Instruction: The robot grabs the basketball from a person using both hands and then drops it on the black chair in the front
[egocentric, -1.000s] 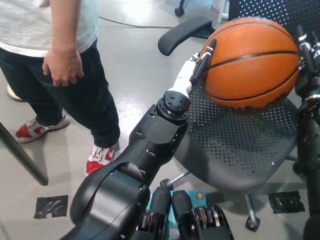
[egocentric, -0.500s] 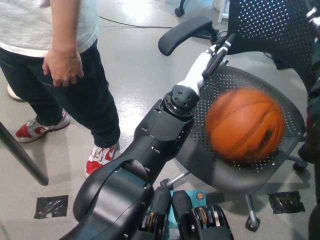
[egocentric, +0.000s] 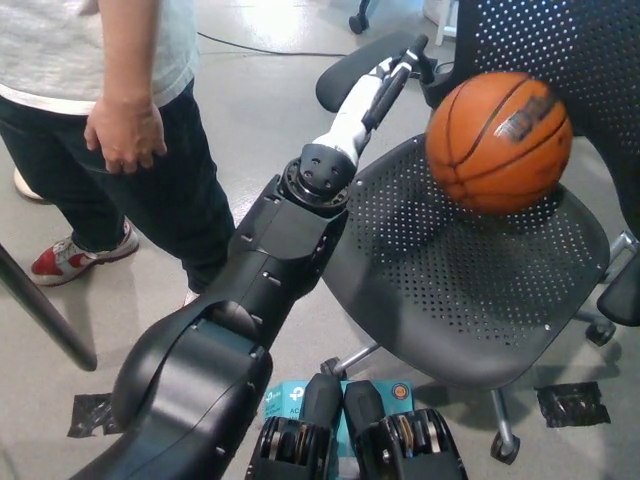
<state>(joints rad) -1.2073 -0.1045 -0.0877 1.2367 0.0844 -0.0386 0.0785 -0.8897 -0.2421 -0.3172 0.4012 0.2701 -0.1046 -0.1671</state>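
Your left hand's fingers (egocentric: 400, 75) are stretched out and apart, holding nothing, reaching toward the armrest (egocentric: 365, 65) of the black chair (egocentric: 470, 300) with a clear gap between them and the ball. Your left hand (egocentric: 380, 85) has swung outward and up from where it pressed the side of the basketball (egocentric: 499, 141) a second ago, and your right hand, which framed the other side of the ball then, is no longer in view, so you cannot tell how its fingers stand. The ball has left both hands: half a second ago it was a blur low over the seat, and now it sits higher in the picture, at the back of the seat close to the backrest (egocentric: 560, 50), with its shadow on the mesh beneath, so it may be bouncing rather than settled. Judging from that, the drop is made and what remains is for the ball to come to rest without rolling off. The person (egocentric: 125, 130) stands well apart at the left, one hand hanging at their side.
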